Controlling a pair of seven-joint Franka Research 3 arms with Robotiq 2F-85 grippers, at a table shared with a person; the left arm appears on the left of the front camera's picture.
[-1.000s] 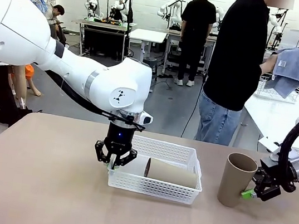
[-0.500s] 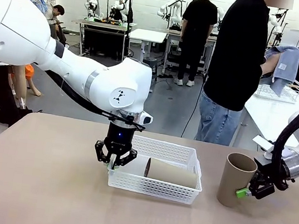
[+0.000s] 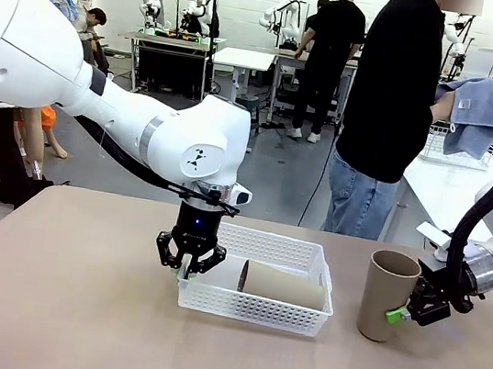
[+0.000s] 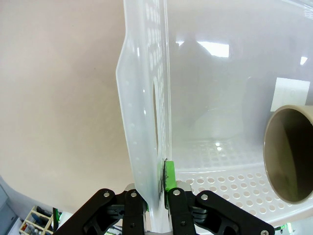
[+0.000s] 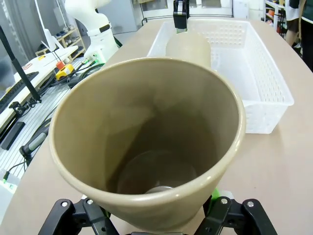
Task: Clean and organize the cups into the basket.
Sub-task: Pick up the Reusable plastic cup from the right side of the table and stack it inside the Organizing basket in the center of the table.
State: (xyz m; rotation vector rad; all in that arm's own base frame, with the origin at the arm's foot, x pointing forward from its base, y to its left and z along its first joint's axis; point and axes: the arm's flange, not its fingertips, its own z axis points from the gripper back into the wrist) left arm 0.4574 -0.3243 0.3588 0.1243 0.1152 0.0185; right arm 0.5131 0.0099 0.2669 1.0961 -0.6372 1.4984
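Observation:
The white lattice basket [image 3: 258, 309] stands mid-table with one taupe cup [image 3: 285, 286] lying on its side inside. My left gripper [image 3: 188, 266] is shut on the basket's left wall; in the left wrist view that wall [image 4: 146, 122] is pinched between the green pads [image 4: 169, 176], and the lying cup's mouth [image 4: 292, 152] shows at the right. My right gripper [image 3: 401, 312] is shut on a second taupe cup [image 3: 388, 294], held upright just right of the basket. This cup's open mouth [image 5: 146, 142] looms in the right wrist view, with the basket [image 5: 259, 63] beyond. The mint green cup is out of view.
A person stands at the far side, turned to a side table [image 3: 468, 194], holding a blue cloth [image 3: 475, 112] above a white wire rack [image 3: 455, 153]. Bare tabletop [image 3: 69, 316] lies in front of and left of the basket.
My right gripper has moved a little leftward and closed on the upright taupe cup. The person's cloth shifted. The left gripper and basket stayed put.

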